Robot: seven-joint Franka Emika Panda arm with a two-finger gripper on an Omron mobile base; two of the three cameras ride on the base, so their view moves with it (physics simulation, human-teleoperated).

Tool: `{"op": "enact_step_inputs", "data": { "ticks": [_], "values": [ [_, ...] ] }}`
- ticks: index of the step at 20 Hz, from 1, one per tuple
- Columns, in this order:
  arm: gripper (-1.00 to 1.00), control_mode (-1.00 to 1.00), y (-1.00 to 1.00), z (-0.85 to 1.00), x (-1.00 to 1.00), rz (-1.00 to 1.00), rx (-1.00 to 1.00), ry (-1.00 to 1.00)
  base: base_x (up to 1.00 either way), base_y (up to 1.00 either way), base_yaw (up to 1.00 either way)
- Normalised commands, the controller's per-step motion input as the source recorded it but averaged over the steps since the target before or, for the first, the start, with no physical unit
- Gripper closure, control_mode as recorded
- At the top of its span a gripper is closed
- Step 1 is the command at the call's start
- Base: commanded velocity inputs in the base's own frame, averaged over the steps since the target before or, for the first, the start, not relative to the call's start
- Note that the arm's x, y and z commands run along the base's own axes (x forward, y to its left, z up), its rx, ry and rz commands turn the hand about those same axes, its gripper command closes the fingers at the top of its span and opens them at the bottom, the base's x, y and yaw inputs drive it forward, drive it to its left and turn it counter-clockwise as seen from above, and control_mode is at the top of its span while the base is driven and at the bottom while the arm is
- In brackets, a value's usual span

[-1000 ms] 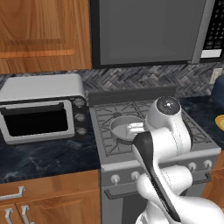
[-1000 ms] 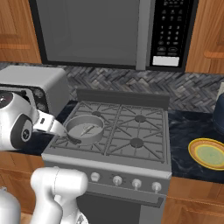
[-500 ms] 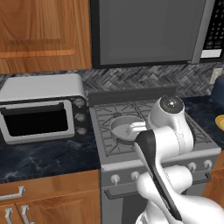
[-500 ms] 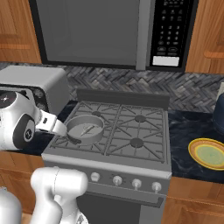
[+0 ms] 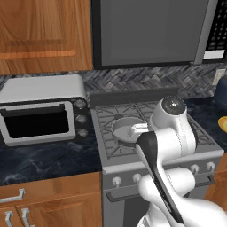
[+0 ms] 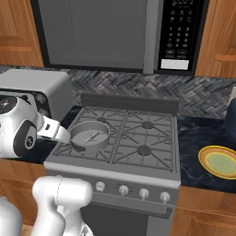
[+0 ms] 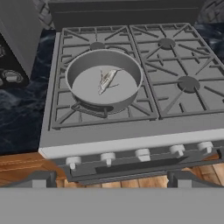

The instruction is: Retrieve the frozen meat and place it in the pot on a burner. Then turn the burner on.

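The grey pot [image 7: 104, 81] stands on the front left burner of the stove, its stub handle [image 7: 89, 109] pointing toward the stove's front. The burner's cap is hidden under the pot. The frozen meat [image 7: 107, 80], a thin pale piece, lies on the pot's bottom. The pot [image 6: 90, 135] and the meat [image 6: 92, 136] also show in the right base view. My gripper [image 7: 112, 179] is open and holds nothing. It hangs in front of the stove and above its front edge, looking down at the pot. In the left base view my arm covers part of the pot [image 5: 125, 128].
Several knobs [image 7: 142, 153] line the stove's front panel. The other burners [image 7: 188, 82] are bare. A toaster oven [image 5: 42, 111] stands on the counter to the left and a microwave [image 6: 106, 32] hangs above. A yellow plate [image 6: 221, 161] lies on the right counter.
The arm has barely shifted. The pot and the meat lie where they were, and the jaws stay open.
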Motion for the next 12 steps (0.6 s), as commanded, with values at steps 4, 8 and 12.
{"op": "enact_step_inputs", "data": {
  "ticks": [4, 8, 12],
  "values": [
    [-1.00, -1.00, 0.00, -0.01, -0.01, 0.00, 0.00, 0.02, 0.00, 0.00, 0.00],
    [-1.00, 1.00, 0.00, -0.04, -0.04, 0.00, 0.00, 0.03, -0.16, 0.00, 0.00],
    [-1.00, 1.00, 0.00, 0.00, 0.00, 0.00, 0.00, 0.00, -0.06, -0.03, 0.00]
  ]
}}
